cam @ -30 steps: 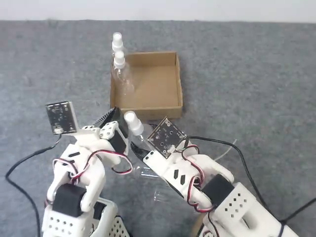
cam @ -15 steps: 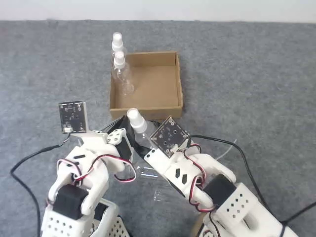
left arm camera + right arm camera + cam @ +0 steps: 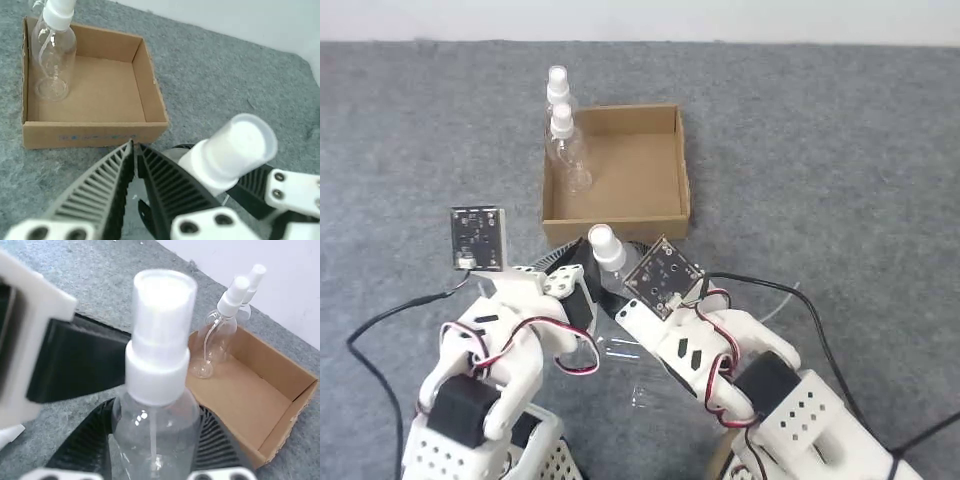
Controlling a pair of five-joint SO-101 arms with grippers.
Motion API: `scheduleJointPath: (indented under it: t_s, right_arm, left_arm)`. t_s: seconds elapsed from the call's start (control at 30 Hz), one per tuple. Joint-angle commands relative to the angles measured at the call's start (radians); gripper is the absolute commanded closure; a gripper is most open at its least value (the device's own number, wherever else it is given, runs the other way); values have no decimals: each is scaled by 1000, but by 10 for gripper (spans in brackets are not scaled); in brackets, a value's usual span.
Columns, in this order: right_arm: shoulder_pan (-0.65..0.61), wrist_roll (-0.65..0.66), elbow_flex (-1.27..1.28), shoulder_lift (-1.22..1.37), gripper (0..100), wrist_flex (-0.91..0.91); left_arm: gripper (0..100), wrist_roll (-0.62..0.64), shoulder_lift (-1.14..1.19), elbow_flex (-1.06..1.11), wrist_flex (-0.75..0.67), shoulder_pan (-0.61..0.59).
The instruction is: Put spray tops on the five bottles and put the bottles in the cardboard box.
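the right gripper [image 3: 152,452] clamps a bottle [image 3: 154,410] near the cardboard box [image 3: 152,85]; the left gripper [image 3: 134,150], fingers nearly together and empty, sits just beside its spray top [image 3: 232,150].

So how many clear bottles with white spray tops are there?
3. One clear bottle with white spray top stands in the brown cardboard box's far-left corner, one just behind it, one in the right gripper. Others may be hidden under the arms.
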Motion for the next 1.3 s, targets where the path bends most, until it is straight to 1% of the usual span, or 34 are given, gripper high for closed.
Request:
scheduleJointPath:
  t_s: [0.0, 0.17, 0.27, 0.5, 0.57, 0.7, 0.77, 0.93, 1.13, 1.2, 1.27]
  right_arm:
    - [1, 25, 0, -24, 991, -56]
    - [22, 26, 51, -24, 991, -145]
    - [22, 26, 52, -24, 991, -151]
    - [25, 26, 52, -24, 991, -151]
    - [25, 26, 52, -24, 991, -151]
    - [25, 26, 52, -33, 991, -148]
    - [24, 26, 52, -33, 991, -148]
    - [18, 26, 54, -35, 991, -147]
    - [16, 21, 54, -35, 991, -147]
    - [4, 25, 54, -35, 991, -147]
    - [-16, 26, 54, -33, 991, -147]
  left_arm:
    - [984, -17, -2, -111, 29, 25]
    - [984, -35, -2, -124, 54, 60]
    - [984, -61, -2, -124, 54, 61]
    - [984, -64, -2, -128, 75, 60]
    - [985, -63, -2, -131, 72, 40]
    - [985, -61, -2, -131, 29, -92]
    - [985, -61, -2, -130, 18, -132]
    - [985, -61, -2, -128, 11, -140]
    - [985, -66, 0, -33, -109, -140]
    - [984, -95, 0, -12, -129, -133]
    - [984, -149, 0, -5, -123, -98]
